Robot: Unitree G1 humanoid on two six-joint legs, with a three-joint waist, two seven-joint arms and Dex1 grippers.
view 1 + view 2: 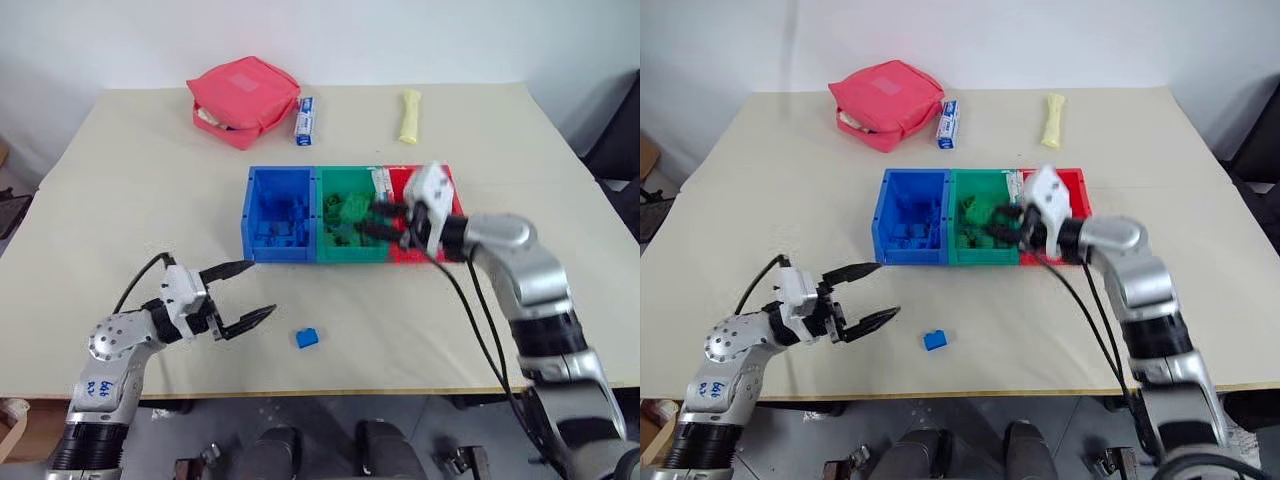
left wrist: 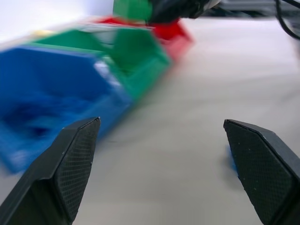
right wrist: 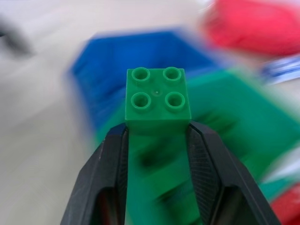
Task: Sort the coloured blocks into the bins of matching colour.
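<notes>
Now, at lower left my left gripper (image 1: pixel 243 296) hangs wide open and empty; a blue block (image 1: pixel 307 338) lies unsorted just right of it. The blue bin (image 1: pixel 262 188) and green bin (image 1: pixel 325 251) hold blocks already, apparently colour-matched. Right of centre, my right gripper (image 3: pixel 157 133) pinches a green block (image 3: pixel 157 101) above the green bin.

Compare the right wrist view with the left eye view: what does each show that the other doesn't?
Right wrist view alone: the green block close up, four studs showing, clamped between the right pincer fingers.

Left eye view alone: the open left pincer, a loose blue block on the table, the yellowish object at the far edge.

Both: the blue bin, green bin, pinkish-red pouch.
</notes>
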